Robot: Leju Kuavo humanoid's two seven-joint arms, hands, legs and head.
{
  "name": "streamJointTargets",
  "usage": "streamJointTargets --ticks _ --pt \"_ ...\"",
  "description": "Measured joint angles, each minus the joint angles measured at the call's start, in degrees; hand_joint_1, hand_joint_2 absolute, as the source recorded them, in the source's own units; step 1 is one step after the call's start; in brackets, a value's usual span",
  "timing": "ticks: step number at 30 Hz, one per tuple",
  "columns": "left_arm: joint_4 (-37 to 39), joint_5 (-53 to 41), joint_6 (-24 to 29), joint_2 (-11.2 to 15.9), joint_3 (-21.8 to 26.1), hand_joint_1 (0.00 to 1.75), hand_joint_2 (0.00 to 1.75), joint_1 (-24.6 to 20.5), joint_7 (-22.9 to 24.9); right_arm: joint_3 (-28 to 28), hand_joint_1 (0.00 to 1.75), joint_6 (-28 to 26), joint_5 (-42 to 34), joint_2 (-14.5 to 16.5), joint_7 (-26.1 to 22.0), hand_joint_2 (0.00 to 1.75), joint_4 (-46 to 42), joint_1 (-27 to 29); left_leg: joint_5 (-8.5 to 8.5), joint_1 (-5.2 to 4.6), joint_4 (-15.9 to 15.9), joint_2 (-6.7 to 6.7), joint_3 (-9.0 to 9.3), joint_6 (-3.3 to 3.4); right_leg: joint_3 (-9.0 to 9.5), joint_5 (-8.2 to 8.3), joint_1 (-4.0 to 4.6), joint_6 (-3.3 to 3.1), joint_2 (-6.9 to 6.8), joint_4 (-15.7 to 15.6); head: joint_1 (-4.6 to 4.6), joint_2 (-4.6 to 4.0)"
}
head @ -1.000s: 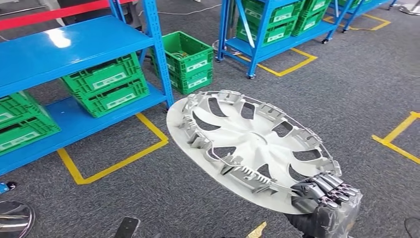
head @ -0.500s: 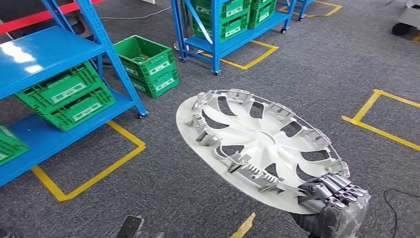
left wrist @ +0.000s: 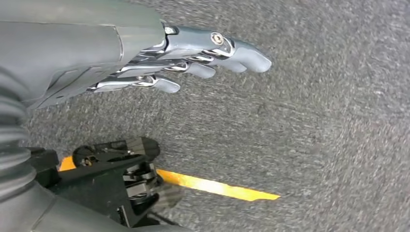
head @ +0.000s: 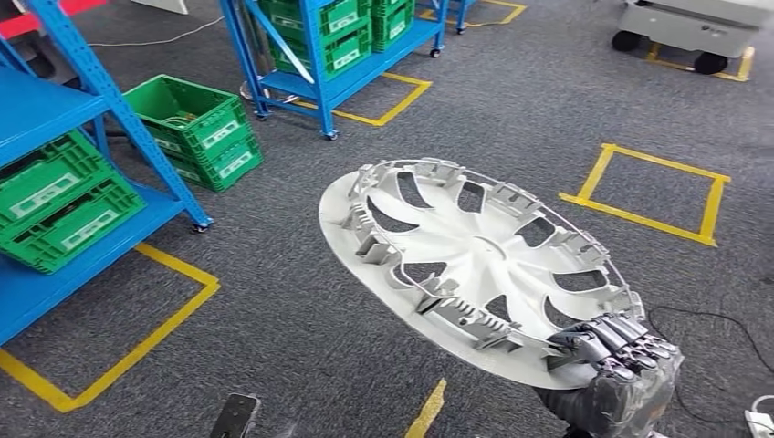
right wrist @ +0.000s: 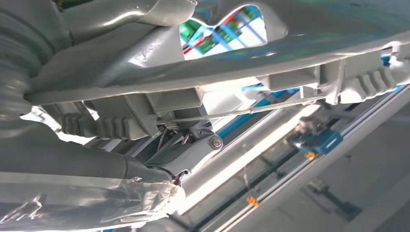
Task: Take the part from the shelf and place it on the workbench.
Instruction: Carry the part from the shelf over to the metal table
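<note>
View is being swung right, shelf sliding left; hubcap is being gripped at its near rim by right hand, fingers curled over, for carrying; left hand is hanging empty, fingers slightly spread.

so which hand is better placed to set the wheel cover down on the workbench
The right hand: it already grips the wheel cover by its rim, carrying it tilted above the carpet. The left hand hangs free over the floor, holding nothing.
</note>
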Motion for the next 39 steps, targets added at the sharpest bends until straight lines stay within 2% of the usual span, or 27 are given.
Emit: streamJointTargets --ticks 1,2,4,6,7,9,10,12,14,16,17,18,20,21,23,24,25,26,27,29,31,32,33,34,36,38,39 --pt "0.00 -0.26 0.08 0.03 -0.07 0.00 1.75 -0.10 0.14 -0.15 1.75 0.00 -0.17 0.03 -0.38 1.75 -0.12 0.23 -0.07 -0.02 0.01 0.86 0.03 0.00 -0.68 -0.09 -0.20 0.23 -0.27 1.45 0.00 0.00" --pt "0.00 -0.70 0.22 -0.03 -0.29 0.00 1.75 -0.28 0.39 -0.51 1.75 0.00 -0.43 0.15 -0.88 1.75 -0.47 0.69 -0.16 -0.02 0.01 1.59 0.11 -0.05 -0.13 0.89 -0.39 0.40 -0.51 0.57 0.01 0.00" --pt "0.00 -1.77 0.63 -0.42 -1.10 0.00 1.75 -0.86 1.01 -1.71 1.75 -0.01 -1.17 0.49 -2.01 1.75 -1.83 2.04 -0.47 -0.03 0.02 2.78 0.49 -0.38 4.04 4.28 -0.60 0.59 -2.37 -6.80 0.02 0.00" --pt "0.00 -2.27 0.94 -0.85 -1.93 0.00 1.75 -1.44 1.41 -2.85 1.75 -0.01 -1.79 0.78 -2.71 1.75 -3.26 2.96 -0.84 -0.32 0.15 3.71 0.86 -1.02 7.84 6.05 -0.26 0.14 -4.58 -13.26 0.04 0.00" --pt "0.00 -2.34 1.01 -1.01 -2.19 0.00 1.75 -1.62 1.53 -3.27 1.75 0.00 -1.94 0.89 -2.83 1.75 -3.79 3.22 -0.96 -0.46 0.20 4.23 1.00 -1.32 8.46 6.03 -0.03 -0.24 -4.98 -14.37 0.04 0.00" --pt "0.00 -2.38 1.09 -1.26 -2.56 0.00 1.75 -1.87 1.64 -4.01 1.75 0.00 -2.05 1.15 -2.92 1.75 -4.65 3.77 -1.15 -0.46 0.19 5.29 1.22 -1.85 8.39 6.11 0.21 -1.15 -3.71 -14.45 0.04 0.00" --pt "0.00 -2.40 1.10 -1.38 -2.67 0.00 1.75 -2.00 1.66 -4.32 1.75 0.00 -2.05 1.29 -2.94 1.75 -5.01 4.03 -1.54 -0.31 0.40 4.98 1.26 -2.14 8.35 6.21 0.18 -1.50 -3.05 -14.53 0.04 0.00" --pt "0.00 -2.40 1.07 -1.53 -2.84 0.00 1.75 -2.21 1.66 -4.68 1.75 0.00 -2.02 1.57 -3.06 1.75 -5.45 4.25 -3.88 -0.03 3.35 2.61 0.17 -2.53 8.38 6.46 0.05 -2.28 -1.74 -14.77 -0.06 0.00" --pt "0.00 -2.41 1.01 -1.50 -2.93 0.00 1.75 -2.12 1.66 -4.86 1.75 0.00 -1.92 1.90 -3.34 1.75 -5.60 4.33 -7.59 0.02 10.69 0.23 -3.17 -2.47 8.35 6.55 0.15 -2.80 -0.34 -14.80 -0.24 0.00" --pt "0.00 -2.34 0.99 -1.41 -2.96 0.00 1.75 -1.94 1.66 -5.06 1.75 0.00 -1.71 2.17 -3.65 1.75 -5.60 4.42 -9.04 -0.06 16.43 -0.28 -6.27 -2.23 8.34 6.59 0.43 -3.00 1.32 -14.78 -0.34 0.00" --pt "0.00 -2.23 0.97 -1.37 -2.98 0.00 1.75 -1.92 1.66 -5.17 1.75 0.00 -1.46 2.27 -3.73 1.75 -5.59 4.46 -8.06 -0.12 16.47 -0.38 -6.60 -2.02 8.36 6.60 0.55 -3.02 2.18 -14.74 -0.33 0.00" --pt "0.00 -2.01 0.92 -1.30 -2.99 0.00 1.75 -1.92 1.66 -5.25 1.75 0.00 -0.99 2.36 -3.71 1.75 -5.59 4.46 -6.07 -0.20 14.29 -0.67 -5.85 -1.74 8.40 6.61 0.63 -3.02 3.00 -14.70 -0.33 0.00" --pt "0.00 -1.26 0.63 -0.95 -3.00 0.00 1.75 -1.91 1.66 -5.20 1.75 0.00 0.65 2.44 -3.29 1.75 -5.47 4.12 -1.72 -0.29 7.14 -2.99 -2.92 -1.06 8.43 6.62 0.75 -2.94 4.52 -14.51 -0.31 0.00" --pt "0.00 -0.83 0.42 -0.70 -3.00 0.00 1.75 -1.87 1.66 -5.03 1.75 0.00 1.68 2.48 -2.90 1.75 -5.31 3.62 -0.59 -0.24 4.00 -4.31 -1.63 -0.90 8.26 6.66 0.74 -2.82 5.23 -14.35 -0.28 0.00" --pt "0.00 -0.15 -0.05 -0.11 -2.98 0.00 1.75 -1.73 1.66 -4.44 1.75 0.00 3.66 2.63 -1.90 1.75 -4.82 2.29 -0.44 -0.24 1.45 -5.67 -0.70 -0.86 7.62 6.93 0.52 -2.27 6.55 -14.19 -0.30 0.00" --pt "0.00 0.07 -0.25 0.12 -2.97 0.00 1.75 -1.67 1.66 -4.10 1.75 0.00 4.48 2.73 -1.48 1.75 -4.57 1.71 -0.42 -0.29 1.00 -5.21 -0.57 -0.86 7.31 7.14 0.35 -1.90 7.23 -14.28 -0.34 0.00" --pt "-0.01 0.25 -0.41 0.38 -2.93 0.00 1.75 -1.66 1.66 -3.82 1.75 0.00 5.19 2.80 -1.11 1.75 -4.31 1.28 -0.19 -0.26 0.71 -4.56 -0.48 -0.73 6.95 7.18 0.29 -1.59 7.07 -14.22 -0.38 0.00" --pt "-0.01 0.37 -0.55 0.60 -2.91 0.00 1.75 -1.66 1.67 -3.55 1.75 0.00 5.85 2.85 -0.80 1.75 -4.06 0.84 0.09 -0.19 0.29 -3.87 -0.34 -0.53 6.43 6.75 0.35 -1.34 5.88 -13.61 -0.25 0.00" --pt "-0.01 0.41 -0.64 0.76 -2.89 0.00 1.75 -1.63 1.78 -3.26 1.75 0.00 6.50 2.86 -0.53 1.75 -3.78 0.30 0.32 -0.10 -0.13 -3.06 -0.19 -0.33 5.46 5.70 0.43 -1.09 4.17 -11.95 -0.07 0.00" --pt "-0.01 0.37 -0.73 1.05 -2.86 0.00 1.75 -1.42 2.21 -2.75 1.75 0.00 7.51 2.86 -0.05 1.75 -3.24 -0.83 0.45 -0.13 -0.45 -1.38 -0.09 -0.09 2.28 2.26 0.30 -0.62 0.64 -5.55 0.25 0.00" --pt "-0.01 0.28 -0.70 1.32 -2.85 0.00 1.75 -1.21 2.72 -2.53 1.75 0.00 8.09 2.86 0.23 1.75 -2.78 -1.45 0.34 -0.20 -0.43 0.33 -0.11 -0.09 -0.52 0.09 -0.12 -0.08 -0.26 0.42 0.27 0.00" --pt "0.00 0.27 -0.64 1.41 -2.85 0.00 1.75 -1.19 2.87 -2.49 1.75 0.00 8.22 2.86 0.31 1.75 -2.57 -1.59 0.25 -0.20 -0.42 1.11 -0.08 -0.17 -0.59 0.46 -0.35 0.15 -0.45 0.81 0.28 0.00" --pt "-0.01 0.32 -0.58 1.47 -2.85 0.00 1.75 -1.20 2.97 -2.45 1.75 0.00 8.28 2.86 0.36 1.75 -2.37 -1.74 0.14 -0.18 -0.40 1.80 0.02 -0.31 0.53 1.79 -0.55 0.33 -0.76 -1.02 0.30 0.00" --pt "-0.01 0.43 -0.53 1.52 -2.85 0.00 1.75 -1.21 3.00 -2.41 1.75 0.00 8.30 2.86 0.39 1.75 -2.13 -1.98 -0.02 -0.16 -0.38 2.46 0.19 -0.53 2.68 3.68 -0.69 0.45 -1.47 -4.74 0.30 0.00" --pt "-0.02 0.69 -0.48 1.71 -2.84 0.00 1.75 -1.21 3.01 -2.23 1.75 0.00 8.27 2.86 0.38 1.75 -1.60 -2.68 -0.42 -0.40 -0.26 3.55 0.51 -1.14 6.91 5.83 -0.46 0.26 -3.81 -11.92 0.28 0.00" --pt "-0.02 0.81 -0.47 1.89 -2.82 0.00 1.75 -1.20 3.01 -2.01 1.75 0.00 8.27 2.86 0.35 1.75 -1.20 -3.18 -0.63 -0.66 -0.16 4.42 0.77 -1.70 8.35 5.88 -0.04 -0.48 -4.66 -14.36 0.17 0.00" --pt "-0.02 0.83 -0.48 1.90 -2.81 0.00 1.75 -1.22 3.01 -1.94 1.75 0.00 8.26 2.86 0.36 1.75 -1.08 -3.29 -0.67 -0.61 -0.17 4.89 0.91 -1.95 8.29 5.98 0.02 -0.98 -3.94 -14.40 0.12 0.00"
